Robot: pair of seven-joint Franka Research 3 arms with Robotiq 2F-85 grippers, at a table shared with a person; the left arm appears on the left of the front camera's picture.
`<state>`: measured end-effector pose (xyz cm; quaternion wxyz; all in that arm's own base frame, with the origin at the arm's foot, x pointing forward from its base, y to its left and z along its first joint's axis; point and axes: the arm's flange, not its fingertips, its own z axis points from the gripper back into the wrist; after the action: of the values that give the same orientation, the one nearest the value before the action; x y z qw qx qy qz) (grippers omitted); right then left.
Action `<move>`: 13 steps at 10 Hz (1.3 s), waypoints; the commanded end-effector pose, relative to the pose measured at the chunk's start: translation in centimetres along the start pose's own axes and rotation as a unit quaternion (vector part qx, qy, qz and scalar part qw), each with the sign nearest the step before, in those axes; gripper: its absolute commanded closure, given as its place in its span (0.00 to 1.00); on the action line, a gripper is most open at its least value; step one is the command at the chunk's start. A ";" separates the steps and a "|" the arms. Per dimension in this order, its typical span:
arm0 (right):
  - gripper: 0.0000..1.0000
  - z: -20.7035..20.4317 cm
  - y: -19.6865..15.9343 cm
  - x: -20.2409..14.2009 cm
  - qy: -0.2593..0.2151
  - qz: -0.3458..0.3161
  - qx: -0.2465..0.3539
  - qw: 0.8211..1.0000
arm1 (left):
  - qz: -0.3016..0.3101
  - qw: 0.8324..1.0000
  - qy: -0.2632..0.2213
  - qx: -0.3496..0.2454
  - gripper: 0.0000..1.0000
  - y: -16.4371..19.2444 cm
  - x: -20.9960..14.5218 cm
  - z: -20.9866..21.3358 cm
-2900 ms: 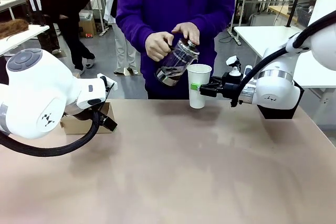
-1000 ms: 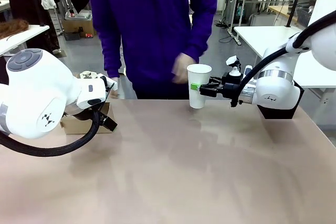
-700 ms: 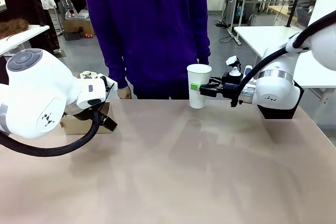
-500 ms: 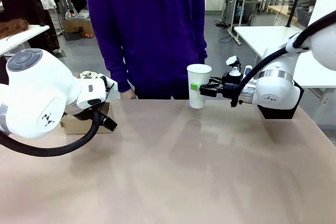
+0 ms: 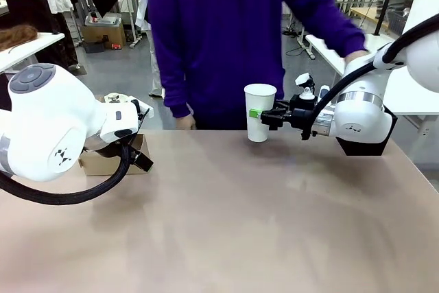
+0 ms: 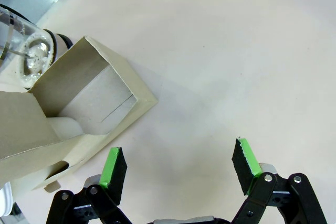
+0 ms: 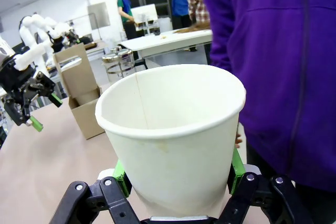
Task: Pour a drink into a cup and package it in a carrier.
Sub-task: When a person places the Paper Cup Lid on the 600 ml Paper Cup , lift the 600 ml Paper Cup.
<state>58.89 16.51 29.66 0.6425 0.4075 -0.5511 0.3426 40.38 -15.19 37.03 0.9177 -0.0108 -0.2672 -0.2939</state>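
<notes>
My right gripper (image 5: 256, 113) is shut on the white paper cup (image 5: 260, 111), holding it upright at the table's far edge. In the right wrist view the cup (image 7: 173, 140) stands between the green pads (image 7: 122, 178), and I cannot see liquid inside it. The brown cardboard carrier (image 5: 103, 162) sits at the far left, mostly hidden behind my left arm. My left gripper (image 6: 178, 163) hangs open over bare table beside the carrier (image 6: 79, 114). The glass jug (image 6: 29, 59) of the drink stands just beyond the carrier; I cannot make out its liquid.
A person in a purple sweater (image 5: 219, 32) stands at the far side, one hand (image 5: 184, 123) low by the table edge and the other arm (image 5: 336, 25) stretched right over my right arm. The beige table (image 5: 226, 224) spreads in front.
Earlier the person tilted the jug over the cup; the jug has since left their hands. They have now stepped right and reached an arm out to the right. Both grippers stayed put.
</notes>
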 end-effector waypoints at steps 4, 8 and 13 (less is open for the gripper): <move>0.20 -0.1 0.2 0.4 -0.001 0.000 -0.003 1.000 | 0.000 1.000 -0.001 -0.001 0.00 0.0 0.0 0.0; 0.20 -0.1 0.2 0.4 -0.001 0.000 -0.003 1.000 | 0.000 1.000 -0.001 -0.001 0.00 0.0 0.0 0.0; 0.20 -0.1 0.2 0.4 -0.001 0.000 -0.003 1.000 | 0.000 1.000 -0.001 -0.001 0.00 0.0 0.0 0.0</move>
<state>58.90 16.50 29.66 0.6426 0.4074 -0.5511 0.3426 40.38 -15.19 37.03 0.9177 -0.0108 -0.2672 -0.2939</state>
